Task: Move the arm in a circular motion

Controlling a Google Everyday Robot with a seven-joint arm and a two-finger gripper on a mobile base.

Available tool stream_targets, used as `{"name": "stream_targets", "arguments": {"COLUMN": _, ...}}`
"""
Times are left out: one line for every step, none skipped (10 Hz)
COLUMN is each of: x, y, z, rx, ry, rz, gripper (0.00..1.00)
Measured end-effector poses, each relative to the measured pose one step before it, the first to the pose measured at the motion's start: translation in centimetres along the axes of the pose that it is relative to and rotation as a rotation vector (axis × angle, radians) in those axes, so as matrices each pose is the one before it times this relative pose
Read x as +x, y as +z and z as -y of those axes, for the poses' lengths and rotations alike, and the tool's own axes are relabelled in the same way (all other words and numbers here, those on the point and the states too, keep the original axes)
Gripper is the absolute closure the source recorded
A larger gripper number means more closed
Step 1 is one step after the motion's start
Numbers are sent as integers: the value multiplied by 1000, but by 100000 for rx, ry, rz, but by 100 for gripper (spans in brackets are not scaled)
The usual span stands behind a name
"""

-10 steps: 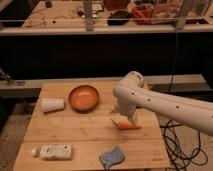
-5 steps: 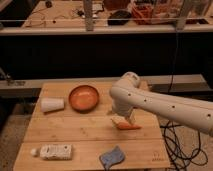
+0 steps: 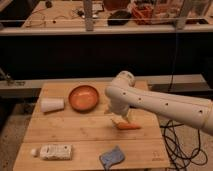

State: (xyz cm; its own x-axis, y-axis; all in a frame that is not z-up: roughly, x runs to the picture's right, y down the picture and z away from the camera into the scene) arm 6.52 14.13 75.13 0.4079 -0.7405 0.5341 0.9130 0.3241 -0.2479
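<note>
The cream-white arm (image 3: 160, 104) reaches in from the right edge over the wooden table (image 3: 75, 131). Its thick tubular segment carries small dark dots. The bulbous elbow joint (image 3: 122, 82) sits above the table's right half, just right of an orange bowl. From the elbow a short segment points down to the small gripper (image 3: 119, 118), which hangs some way above the table, in the picture right beside a small orange object (image 3: 128, 126). The arm's own body hides only part of the gripper.
An orange bowl (image 3: 83, 97) and a white cup on its side (image 3: 52, 104) lie at the table's back left. A white bottle (image 3: 52, 151) lies at the front left, a blue-grey cloth (image 3: 112, 156) at the front middle. Black cables (image 3: 176, 142) hang at the right. A bench (image 3: 60, 20) stands behind.
The elbow and the downward segment have shifted a little to the left, toward the bowl. The things on the table have not moved.
</note>
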Motion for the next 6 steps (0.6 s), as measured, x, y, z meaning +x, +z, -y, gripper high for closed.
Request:
{"name": "stream_targets", "arguments": {"x": 22, "y": 100, "z": 263, "rx": 102, "ry": -781, "rz": -118, "gripper": 20}}
{"name": "stream_targets", "arguments": {"x": 42, "y": 74, "z": 112, "rx": -103, "ry": -559, "rz": -129, "gripper": 20}}
{"name": "stream_targets", "arguments": {"x": 63, "y": 42, "z": 138, "rx": -56, "ry": -563, "rz": -136, "gripper": 20}}
{"name": "stream_targets", "arguments": {"x": 57, "y": 11, "z": 213, "rx": -23, "ry": -679, "rz": -115, "gripper": 20}}
{"name": "stream_targets", "arguments": {"x": 68, "y": -20, "z": 181, "rx": 23, "ry": -340, "rz": 6, "gripper": 20}}
{"name": "stream_targets", "arguments": {"x": 63, "y": -10, "z": 182, "rx": 26, "ry": -220, "rz": 83, "gripper": 20}}
